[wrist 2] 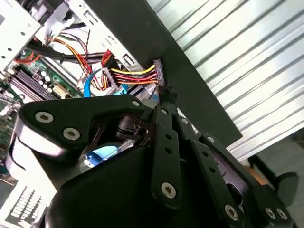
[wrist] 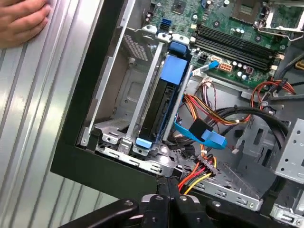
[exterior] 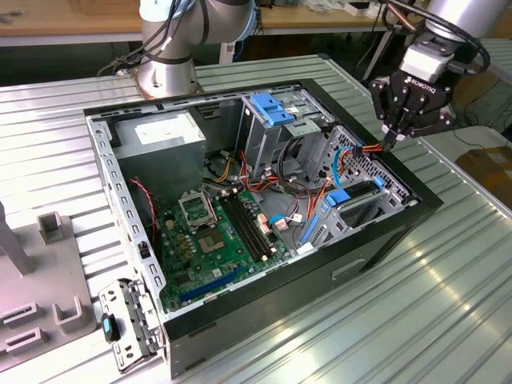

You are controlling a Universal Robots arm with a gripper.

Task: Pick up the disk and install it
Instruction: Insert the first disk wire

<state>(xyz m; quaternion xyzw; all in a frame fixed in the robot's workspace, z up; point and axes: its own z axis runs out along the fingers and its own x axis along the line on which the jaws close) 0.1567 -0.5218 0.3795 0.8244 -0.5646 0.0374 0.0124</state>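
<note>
Disk (wrist: 164, 107) in the drive cage (wrist: 141, 97) inside the case (exterior: 376, 240), end effector (exterior: 393, 143) just above that cage.

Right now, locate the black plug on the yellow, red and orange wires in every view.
Exterior view: black plug at the end of the case on the exterior view's right, beside the claw.
Second wrist view: plug just past the claw's tip.
First wrist view: plug beside the claw's tip.
Shared landmark: green motherboard.

A ribbed silver aluminium worktop (exterior: 448, 304) spreads across the scene, catching bright, even light. Beyond it runs a light brown wooden bench (exterior: 64, 20). A brown cardboard box (exterior: 490, 168) sits at the exterior view's right edge.
</note>
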